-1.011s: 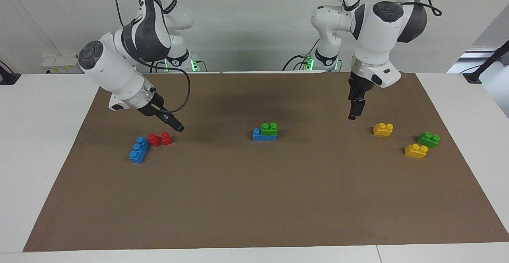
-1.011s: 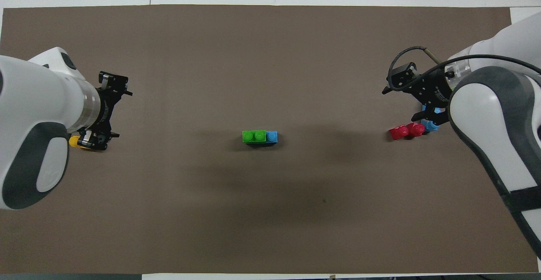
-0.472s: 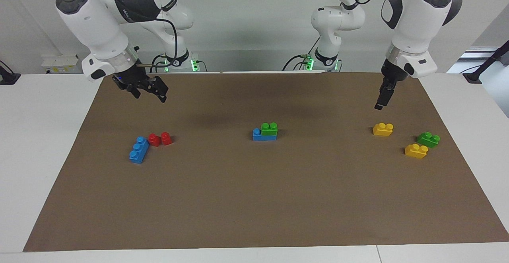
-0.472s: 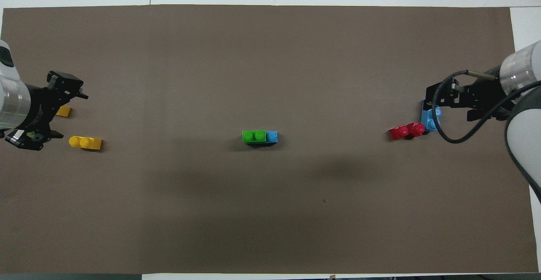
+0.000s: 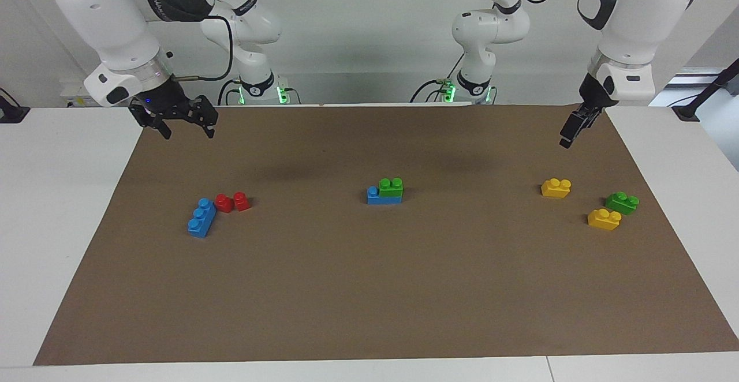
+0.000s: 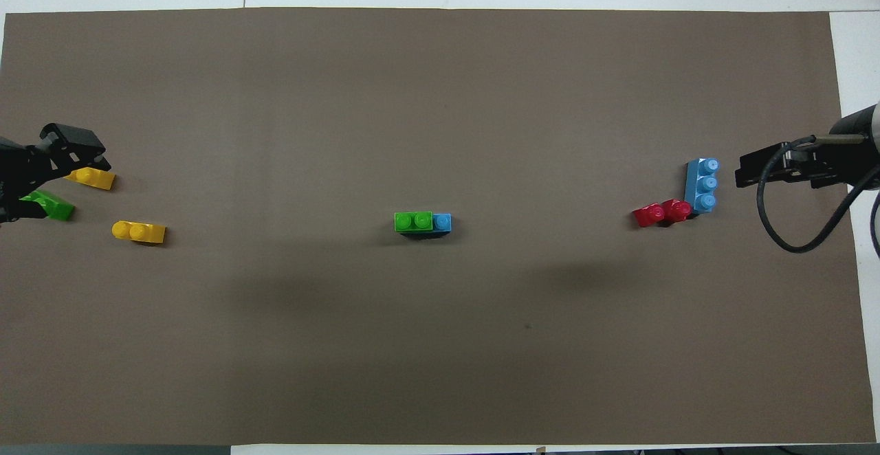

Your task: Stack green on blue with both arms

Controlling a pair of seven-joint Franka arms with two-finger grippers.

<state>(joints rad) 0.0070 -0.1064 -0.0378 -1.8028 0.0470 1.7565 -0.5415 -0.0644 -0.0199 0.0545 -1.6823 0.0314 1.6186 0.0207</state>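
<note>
Two bricks sit joined at the centre of the facing frame: the green brick [image 5: 391, 188] sits on the blue brick [image 5: 383, 196], on the brown mat [image 5: 369, 289] covering my surface [image 5: 52, 209]. At the upper left of that frame my right gripper [image 5: 180, 123] hangs released over the mat's corner, holding nothing. At the upper right my left gripper [image 5: 571, 131] hangs released and empty above a yellow brick [image 5: 556, 188].
</note>
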